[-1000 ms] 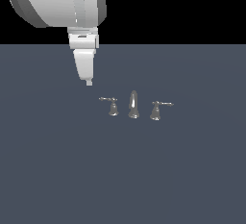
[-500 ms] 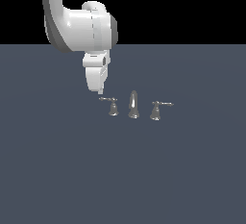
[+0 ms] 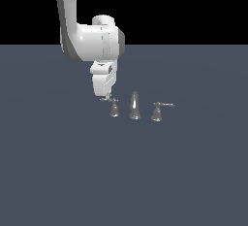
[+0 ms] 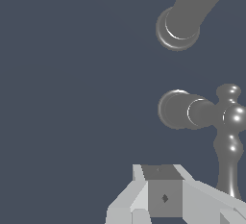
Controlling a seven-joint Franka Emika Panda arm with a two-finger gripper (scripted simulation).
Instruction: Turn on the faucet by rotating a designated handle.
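Much is hidden or cut off. In the exterior view the gripper (image 3: 107, 95) is seen only as a white block narrowing to a tip, and its fingertips cannot be separated from the chrome behind them. In the wrist view the gripper (image 4: 166, 196) is cut by the picture's edge, so only the pale finger bodies are shown; whether it is wide, narrow or closed on anything cannot be told. The spout (image 4: 192, 11) is cropped there too, and the twin handle is outside that view.

Against the picture from half a second ago, the arm has been swung toward the exterior view's right and lowered, so that its tip has been brought from just above the rod's outer end down to the rod itself; the faucet (image 3: 134, 106) has not been moved.

On the grey floor (image 3: 124, 171) the three pieces are set in a row: the handle (image 3: 114, 108) at 9 o'clock from the spout (image 3: 134, 105), the twin handle (image 3: 157, 111) at 3 o'clock. The handle lies at about 5 o'clock from the gripper tip, just beside it, with the thin rod reaching under the tip; contact cannot be confirmed. In the wrist view the handle (image 4: 202, 113) is seen close beside the fingers.
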